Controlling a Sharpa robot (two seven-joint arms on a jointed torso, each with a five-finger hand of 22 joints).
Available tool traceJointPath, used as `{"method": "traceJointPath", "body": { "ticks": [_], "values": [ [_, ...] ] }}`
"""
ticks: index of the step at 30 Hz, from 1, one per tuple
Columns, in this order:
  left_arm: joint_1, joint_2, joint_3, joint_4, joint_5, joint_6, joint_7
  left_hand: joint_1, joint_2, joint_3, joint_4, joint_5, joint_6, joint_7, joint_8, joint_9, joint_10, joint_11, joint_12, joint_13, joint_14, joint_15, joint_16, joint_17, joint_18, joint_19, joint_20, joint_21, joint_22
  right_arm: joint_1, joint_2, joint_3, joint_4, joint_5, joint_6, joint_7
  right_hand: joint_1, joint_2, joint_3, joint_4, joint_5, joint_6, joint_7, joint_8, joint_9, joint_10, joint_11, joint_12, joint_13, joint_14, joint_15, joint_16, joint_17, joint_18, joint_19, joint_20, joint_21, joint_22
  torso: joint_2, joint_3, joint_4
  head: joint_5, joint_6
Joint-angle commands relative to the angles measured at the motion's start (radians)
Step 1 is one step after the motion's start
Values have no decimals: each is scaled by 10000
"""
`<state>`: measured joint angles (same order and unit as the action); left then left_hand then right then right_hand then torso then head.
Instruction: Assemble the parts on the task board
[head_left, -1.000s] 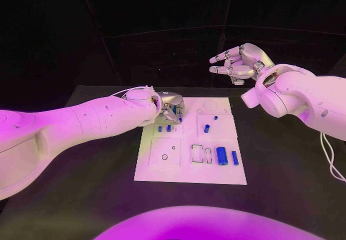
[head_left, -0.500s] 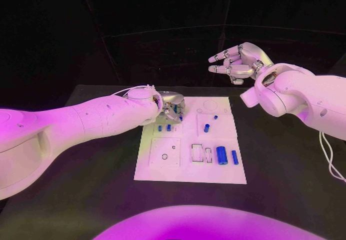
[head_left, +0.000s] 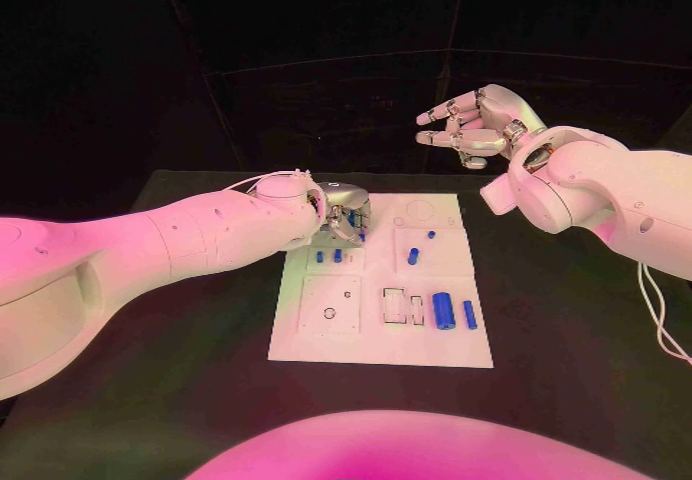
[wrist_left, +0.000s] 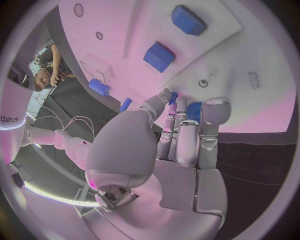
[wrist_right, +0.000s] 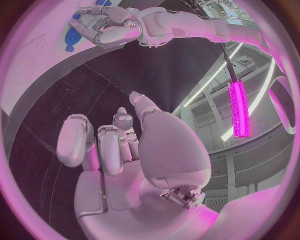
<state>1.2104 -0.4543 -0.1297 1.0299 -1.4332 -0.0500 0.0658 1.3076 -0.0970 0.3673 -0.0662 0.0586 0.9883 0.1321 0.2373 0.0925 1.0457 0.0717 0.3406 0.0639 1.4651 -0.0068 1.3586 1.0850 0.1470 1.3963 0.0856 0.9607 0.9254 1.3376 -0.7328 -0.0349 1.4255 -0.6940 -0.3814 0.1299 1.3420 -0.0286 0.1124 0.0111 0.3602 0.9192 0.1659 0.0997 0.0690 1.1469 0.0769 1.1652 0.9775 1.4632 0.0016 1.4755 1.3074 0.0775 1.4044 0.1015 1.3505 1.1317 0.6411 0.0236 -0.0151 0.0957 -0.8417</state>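
The white task board (head_left: 378, 345) lies mid-table. My left hand (head_left: 343, 214) hovers low over its far left corner, fingers bent down. In the left wrist view the fingertips (wrist_left: 170, 100) pinch a small blue part (wrist_left: 172, 95), with more blue (wrist_left: 194, 111) behind the fingers. Two short blue pegs (head_left: 329, 256) stand just near of that hand. Other blue parts (head_left: 413, 256) and a small peg (head_left: 431, 236) sit mid-board. A thick blue cylinder (head_left: 443, 308) and a thin one (head_left: 470, 314) lie at the right. My right hand (head_left: 476, 122) is raised beyond the board's far edge, fingers loosely bent, holding nothing.
Outlined recesses (head_left: 394, 306) and a small hole (head_left: 330, 314) mark the board's near half. Black table (head_left: 577, 330) surrounds the board. In the left wrist view two blue blocks (wrist_left: 159, 56) (wrist_left: 187, 19) show farther along the board (wrist_left: 262, 100).
The right hand has stayed where it was and its fingers have not moved. The left hand stays over the board's far left corner.
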Motion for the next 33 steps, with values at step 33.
{"method": "traceJointPath", "body": {
  "ticks": [33],
  "values": [
    [-78,-1037,526,1225,884,-1090,308,340,493,1444,-563,-26,883,-4,-114,24,982,-108,-384,67,212,-172,40,-90,-202,192,-109,515,548,18,-25,7,1,-16,70,80,-77,20,72,10,35,-70,23,-57,-13,-37,14,33,22,673,-31,-38,1170,91,-84,-6,-46,7,-15,-15,48,-43,139]
  ]
}}
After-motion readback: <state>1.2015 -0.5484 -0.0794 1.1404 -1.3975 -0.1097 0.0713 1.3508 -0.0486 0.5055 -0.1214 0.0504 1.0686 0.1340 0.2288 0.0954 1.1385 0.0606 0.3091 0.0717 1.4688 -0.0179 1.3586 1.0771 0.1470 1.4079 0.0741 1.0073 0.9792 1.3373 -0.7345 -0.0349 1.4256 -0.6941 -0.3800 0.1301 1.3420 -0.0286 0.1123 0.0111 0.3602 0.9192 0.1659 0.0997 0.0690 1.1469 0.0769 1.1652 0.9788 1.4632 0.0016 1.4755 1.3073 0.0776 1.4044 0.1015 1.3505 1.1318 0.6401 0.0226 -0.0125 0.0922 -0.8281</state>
